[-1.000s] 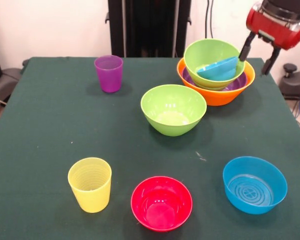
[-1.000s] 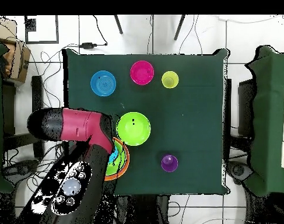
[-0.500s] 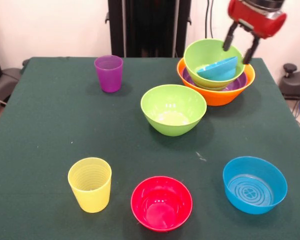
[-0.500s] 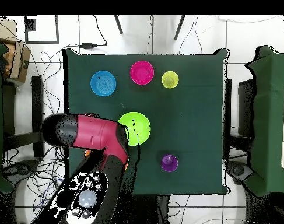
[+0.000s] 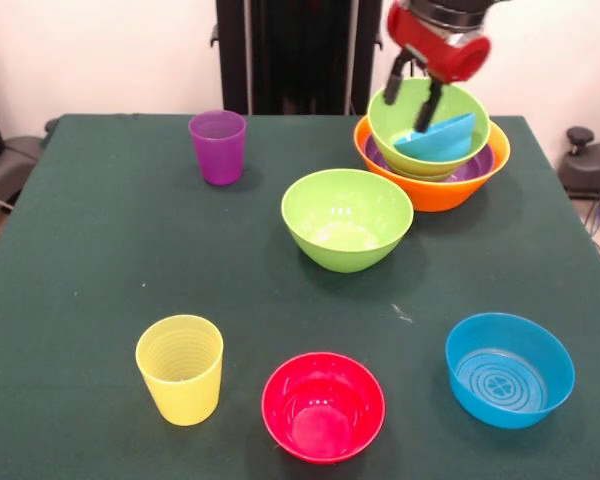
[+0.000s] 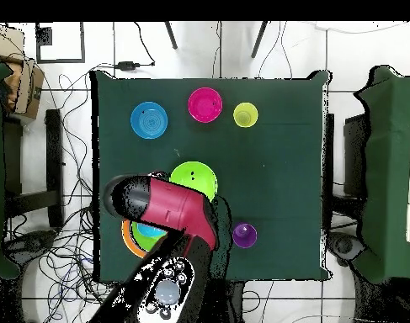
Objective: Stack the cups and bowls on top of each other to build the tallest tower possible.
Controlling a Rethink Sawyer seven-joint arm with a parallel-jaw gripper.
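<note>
The tower stands at the table's far right in the front view: a large orange bowl (image 5: 435,185) holds a shallow purple bowl (image 5: 477,166), a lime green bowl (image 5: 410,135) and a tilted blue bowl (image 5: 442,140). My gripper (image 5: 412,88) is open and empty, hanging over the green bowl's left part, just left of the tilted blue bowl. A loose lime green bowl (image 5: 346,218) (image 6: 194,183) sits mid-table. The purple cup (image 5: 218,146) (image 6: 244,235), yellow ribbed cup (image 5: 181,368) (image 6: 246,115), pink-red bowl (image 5: 323,405) (image 6: 205,104) and second blue bowl (image 5: 509,368) (image 6: 149,120) stand apart.
In the overhead view my red arm (image 6: 170,210) covers most of the tower; only the orange rim (image 6: 127,238), some green and a bit of blue show. The dark green table (image 5: 110,260) has black stands behind it and a black stand base with a knob at its far right.
My gripper has moved left in the front view, from beyond the tower's right side to above the green bowl's left part. The bowls and cups have not moved.
</note>
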